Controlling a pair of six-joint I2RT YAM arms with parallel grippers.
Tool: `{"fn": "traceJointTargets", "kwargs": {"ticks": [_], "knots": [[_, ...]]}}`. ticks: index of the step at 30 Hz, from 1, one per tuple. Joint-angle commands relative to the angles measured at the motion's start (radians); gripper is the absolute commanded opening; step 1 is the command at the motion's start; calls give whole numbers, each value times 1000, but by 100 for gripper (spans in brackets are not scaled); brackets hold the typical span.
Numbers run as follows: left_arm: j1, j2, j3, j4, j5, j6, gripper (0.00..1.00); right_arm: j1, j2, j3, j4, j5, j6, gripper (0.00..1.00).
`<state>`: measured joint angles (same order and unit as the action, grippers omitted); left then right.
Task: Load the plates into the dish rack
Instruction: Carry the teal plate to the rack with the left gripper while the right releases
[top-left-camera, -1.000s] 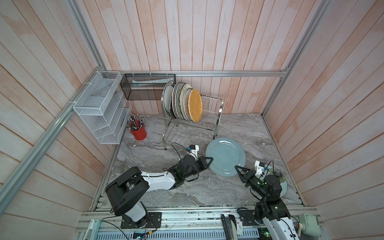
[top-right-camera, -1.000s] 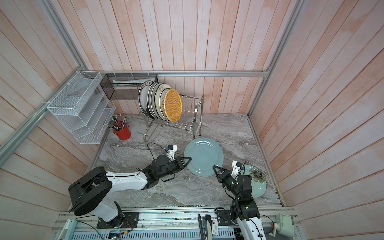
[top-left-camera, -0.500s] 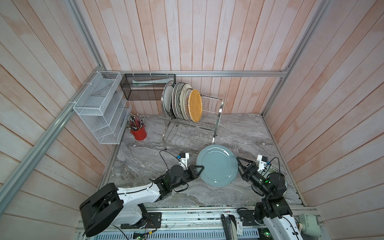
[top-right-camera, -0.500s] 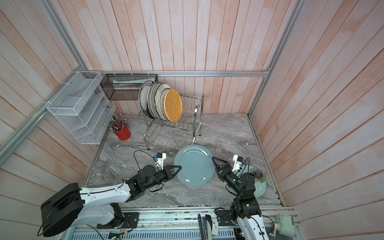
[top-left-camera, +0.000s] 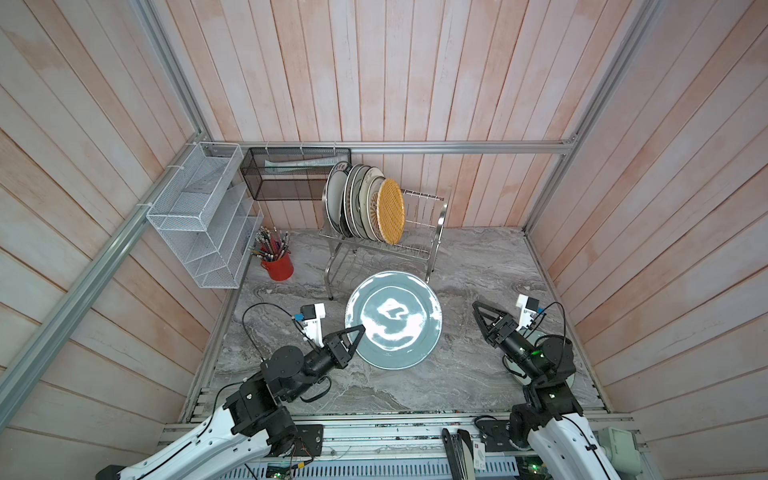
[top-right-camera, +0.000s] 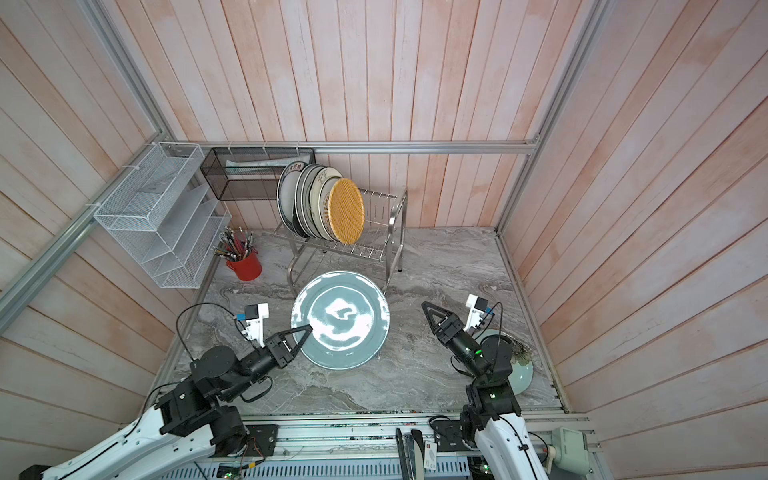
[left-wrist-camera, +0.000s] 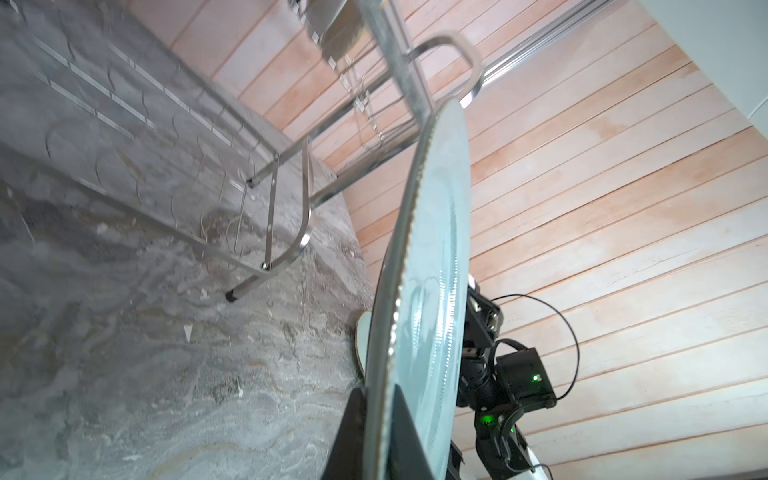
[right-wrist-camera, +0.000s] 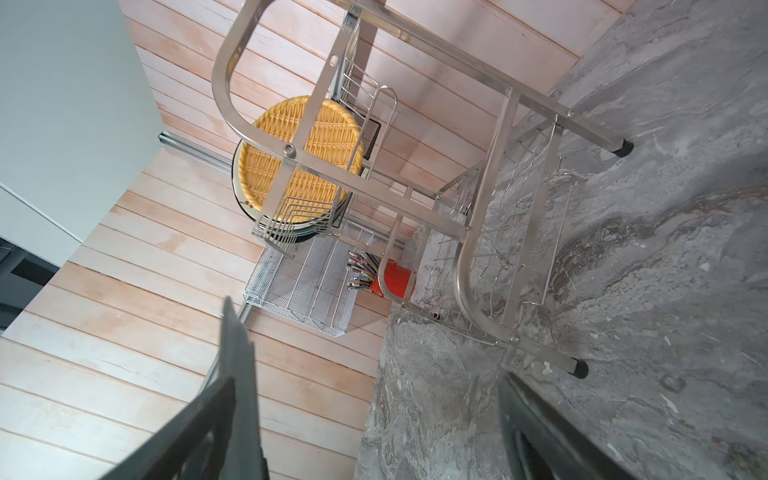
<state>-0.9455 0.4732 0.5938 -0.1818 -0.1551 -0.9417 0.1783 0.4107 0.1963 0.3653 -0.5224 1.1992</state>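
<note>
Left wrist: left gripper (left-wrist-camera: 376, 401) clamped on teal plate (left-wrist-camera: 432, 249) rim, far rim toward dish rack (left-wrist-camera: 286, 208); right gripper (right-wrist-camera: 365, 336) spread.

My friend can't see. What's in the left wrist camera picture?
The left claw pinches the rim of a pale teal plate, seen edge-on. Beyond it stands the dish rack on the grey marbled table, with pink wooden walls behind.

Plates (top-left-camera: 360, 201) stand in the dish rack (top-left-camera: 439, 226), another plate (top-left-camera: 392, 320) before it, a pen cup (top-left-camera: 277, 266) left of it.
</note>
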Motion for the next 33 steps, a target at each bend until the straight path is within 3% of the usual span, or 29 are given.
{"fn": "traceJointTargets", "kwargs": {"ticks": [1, 8, 18, 20, 25, 33], "knots": [[-1, 35, 225, 7, -96, 176, 0, 39, 20, -4, 72, -19, -53, 98], [-1, 256, 555, 34, -265, 419, 0, 119, 4, -94, 119, 4, -73, 98], [-1, 625, 860, 171, -530, 838, 0, 142, -168, -127, 32, 24, -122, 98], [6, 701, 915, 182, -545, 911, 0, 143, -176, -143, 43, 23, -105, 98], [88, 843, 1039, 127, -482, 930, 0, 146, -173, -154, 41, 12, -98, 98], [123, 1051, 1223, 94, -483, 1033, 0, 151, -174, -158, 39, 3, -95, 98]]}}
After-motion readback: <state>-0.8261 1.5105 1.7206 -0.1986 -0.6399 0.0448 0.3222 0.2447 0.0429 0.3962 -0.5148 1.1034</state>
